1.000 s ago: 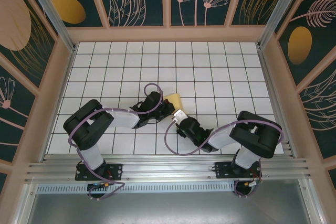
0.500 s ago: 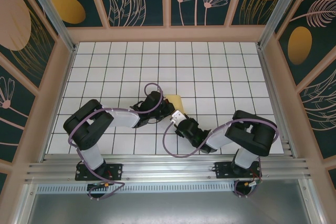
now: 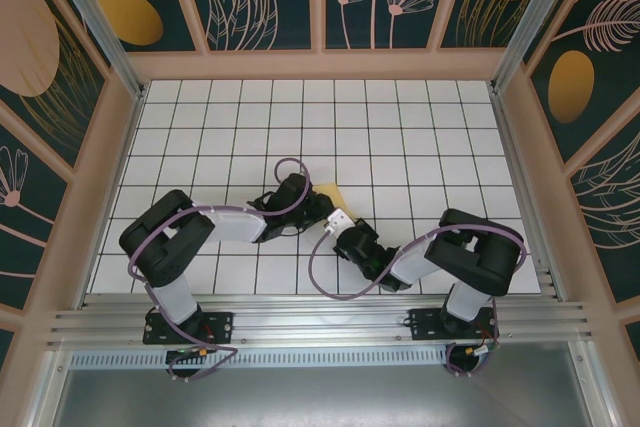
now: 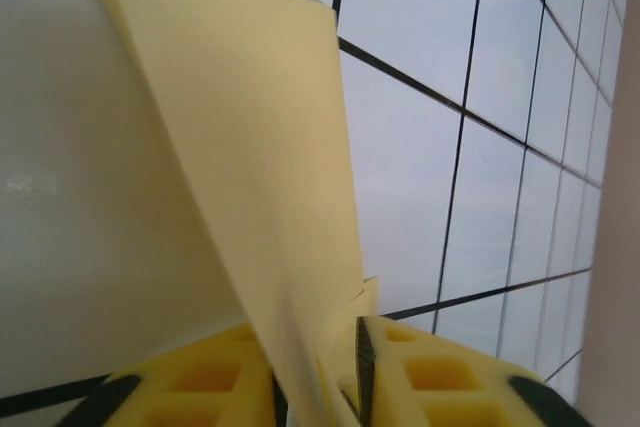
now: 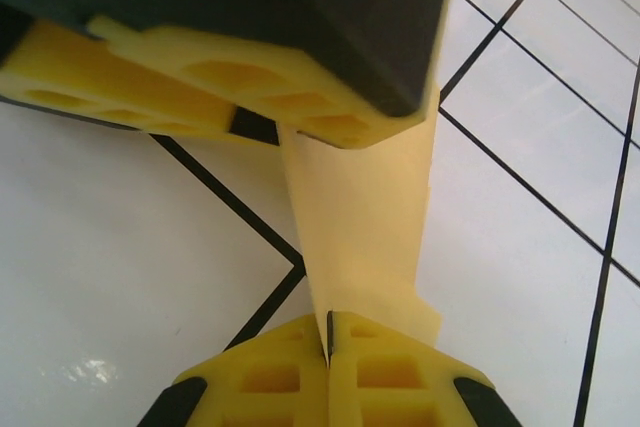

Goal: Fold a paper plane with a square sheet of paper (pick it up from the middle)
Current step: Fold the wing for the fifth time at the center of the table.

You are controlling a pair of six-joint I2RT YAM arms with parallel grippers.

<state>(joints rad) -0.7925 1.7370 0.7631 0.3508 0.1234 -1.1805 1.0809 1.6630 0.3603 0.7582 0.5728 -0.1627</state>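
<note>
From the top camera, the white tiled table (image 3: 400, 147) is being looked down on. Both arms are being stretched toward the middle. The left gripper (image 3: 322, 207) and the right gripper (image 3: 337, 217) are being held tip to tip, very close together. A small bit of the yellow paper (image 3: 331, 190) is being shown just behind them, over the tiles. How the jaws are standing cannot be told from up here.

From the left wrist camera, the folded yellow paper (image 4: 250, 147) is being held up on its edge above the tiles (image 4: 420, 147). Its near end is being left loose between the two yellow pads (image 4: 200, 382) of the left gripper (image 4: 315, 382). The jaws are being held a little apart, and a thin dark gap is being shown on each side of the paper.

From the right wrist camera, the jaws of the right gripper (image 5: 329, 367) are being pressed together on the near end of the paper (image 5: 365, 227). The paper is being stretched as a strip across to the left gripper (image 5: 255, 122), where its far end is being tucked under the yellow pads. It is being held up off the table (image 5: 120, 267).
</note>
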